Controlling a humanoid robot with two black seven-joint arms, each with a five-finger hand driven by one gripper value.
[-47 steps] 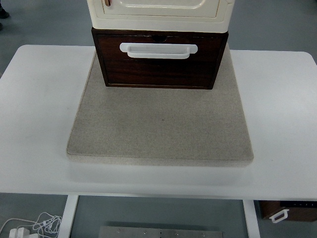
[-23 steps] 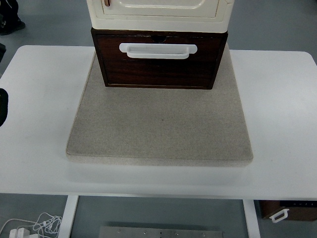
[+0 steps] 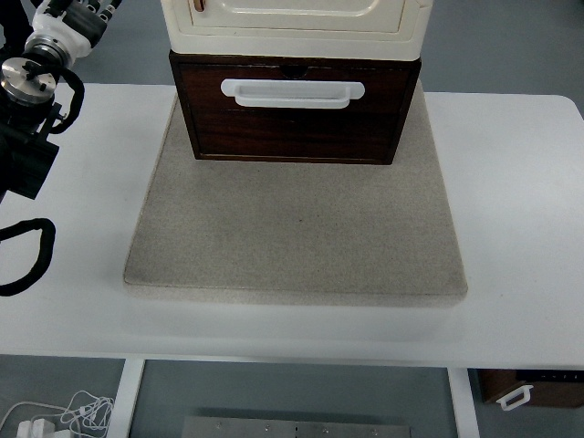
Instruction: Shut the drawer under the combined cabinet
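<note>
dark wooden drawer with white handle (image 3: pixel 294 108) sits under the cream cabinet (image 3: pixel 294 23), slightly out. left hand (image 3: pixel 73 20) far left of drawer, fingers cut off, can't tell grip. risk: skewed push shoves cabinet.

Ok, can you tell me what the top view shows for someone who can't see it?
A dark brown wooden drawer with a white plastic handle sits under a cream cabinet, on a beige square mat on a white table. The robot's black left arm reaches in at the left edge, touching nothing.
</note>
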